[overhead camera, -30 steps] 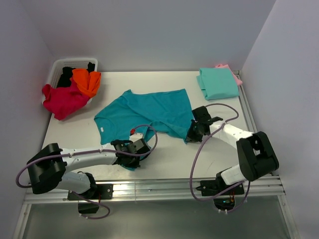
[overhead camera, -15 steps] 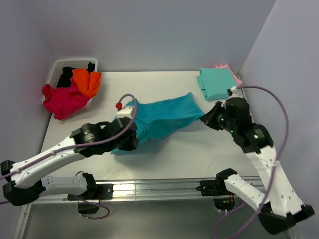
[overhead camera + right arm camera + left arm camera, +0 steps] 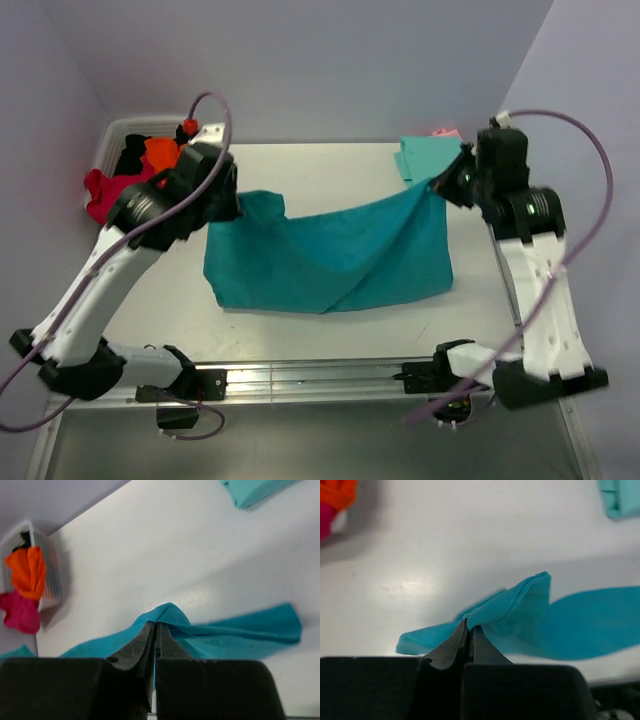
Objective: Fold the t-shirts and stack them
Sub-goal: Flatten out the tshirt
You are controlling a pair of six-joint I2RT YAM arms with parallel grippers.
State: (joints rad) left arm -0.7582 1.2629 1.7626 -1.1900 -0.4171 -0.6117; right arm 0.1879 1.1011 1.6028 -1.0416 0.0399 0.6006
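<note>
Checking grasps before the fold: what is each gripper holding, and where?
Both hold the teal-blue t-shirt: left gripper pinches a bunched fold at one raised end, right gripper at the other.

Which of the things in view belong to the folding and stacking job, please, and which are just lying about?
On the job: teal-blue t-shirt, pinched by the left fingers and right fingers; mint-green t-shirt; pink t-shirt; crimson t-shirt; orange t-shirt; black t-shirt.
Lying about: white basket; table.
</note>
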